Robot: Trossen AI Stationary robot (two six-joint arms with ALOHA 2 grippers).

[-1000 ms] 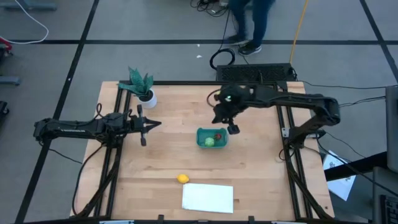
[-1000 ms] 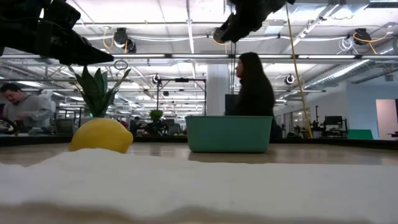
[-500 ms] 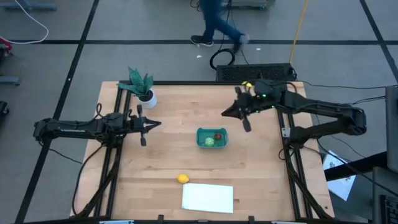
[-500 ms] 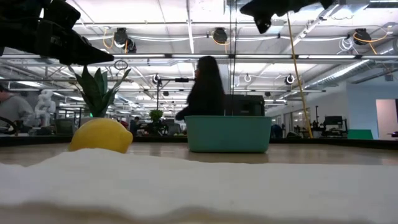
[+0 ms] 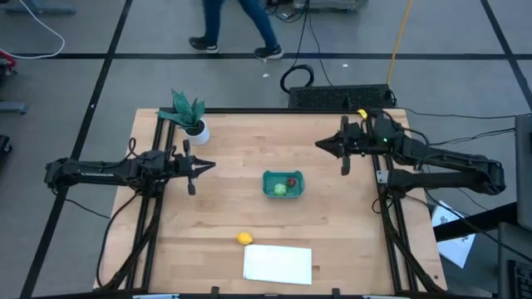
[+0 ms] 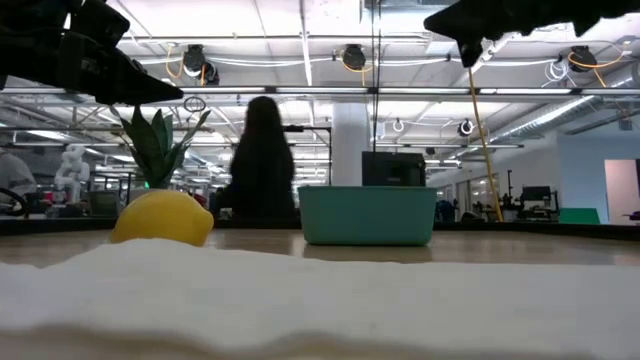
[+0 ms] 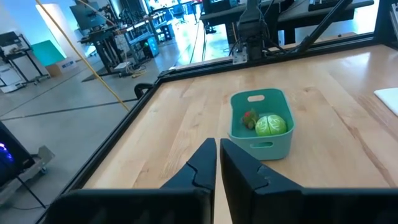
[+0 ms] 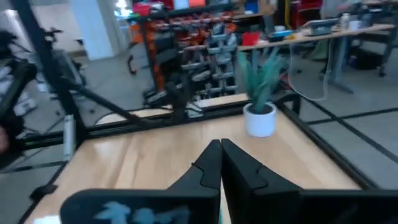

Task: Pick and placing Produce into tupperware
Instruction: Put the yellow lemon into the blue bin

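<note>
The teal tub (image 5: 283,183) sits mid-table. It holds the round green piece (image 5: 280,189) and the small red piece (image 5: 291,181), which also show in the left wrist view as green piece (image 7: 270,126) and red piece (image 7: 250,117) inside the tub (image 7: 261,146). The yellow lemon (image 5: 243,239) lies on the table near the front edge, beside the white sheet; the low view shows the lemon (image 6: 162,218) left of the tub (image 6: 367,215). My left gripper (image 5: 213,166) hovers left of the tub, shut. My right gripper (image 5: 319,145) hovers right of and beyond the tub, shut, pointing left.
A flat white sheet (image 5: 278,264) lies at the near edge. A potted plant (image 5: 189,116) stands at the far left corner. A person (image 5: 237,25) walks on the floor beyond the table. Bare wood surrounds the tub.
My right gripper has drawn away from just above the tub's far right corner, moving toward the table's right and far edges and tipping from pointing down to level, pointing left. The person behind the table has walked leftward. The produce and tub have stayed put.
</note>
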